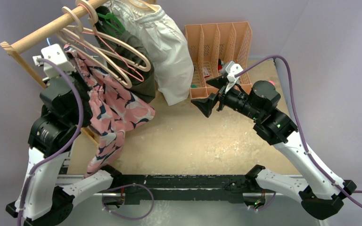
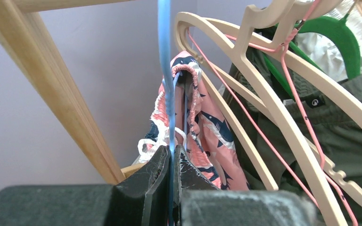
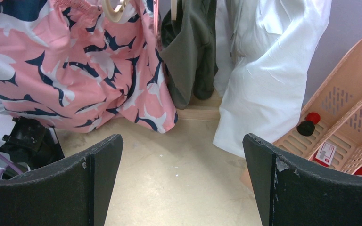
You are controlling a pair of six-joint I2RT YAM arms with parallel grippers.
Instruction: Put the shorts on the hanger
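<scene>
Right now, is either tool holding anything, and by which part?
The left tool is shut on the blue wire hanger, pinching a straight run of its wire near the draped shorts. The right tool is open and empty.

hanger (image 2: 164,56): the hook ran off the top edge of the left wrist view, and the lower wire was hidden between the fingers of the left pincer (image 2: 171,153).
shorts (image 3: 75,70): were cropped at the upper left of the right wrist view.
white garment (image 1: 169,52): its top was cut off at the upper centre of the top view.
red and black items (image 3: 309,123): were too small to identify, at the right of the right wrist view.
</scene>
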